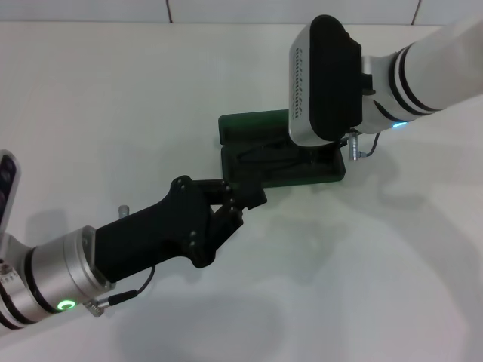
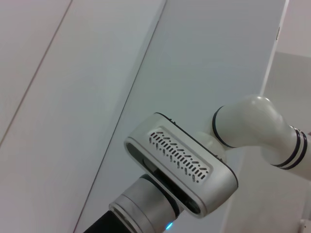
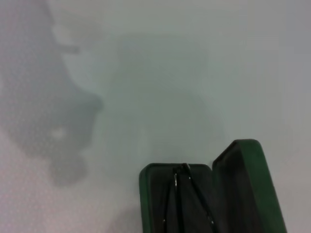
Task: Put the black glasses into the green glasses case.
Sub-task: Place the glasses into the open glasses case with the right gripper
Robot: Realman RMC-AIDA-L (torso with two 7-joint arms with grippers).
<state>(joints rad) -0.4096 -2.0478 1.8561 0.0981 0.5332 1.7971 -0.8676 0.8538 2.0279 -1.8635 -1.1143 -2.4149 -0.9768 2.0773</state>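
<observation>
My left arm reaching forward and inward, silver wrist ring lit green, black left gripper (image 1: 240,197) stretched nearly level ahead of it, fingertips drawn close together. My right arm coming in from far side, white forearm with black bands, wrist bent down; grey vented camera housing covers right gripper, so I can't read its fingers. Both wrists near each other, apart.

One green glasses case (image 1: 249,128) lies open on the one white bench (image 1: 113,98). One pair of black glasses (image 3: 187,194) rests inside it. Two robot arms show: one left pincer (image 1: 245,202), one right wrist housing (image 1: 324,79).
</observation>
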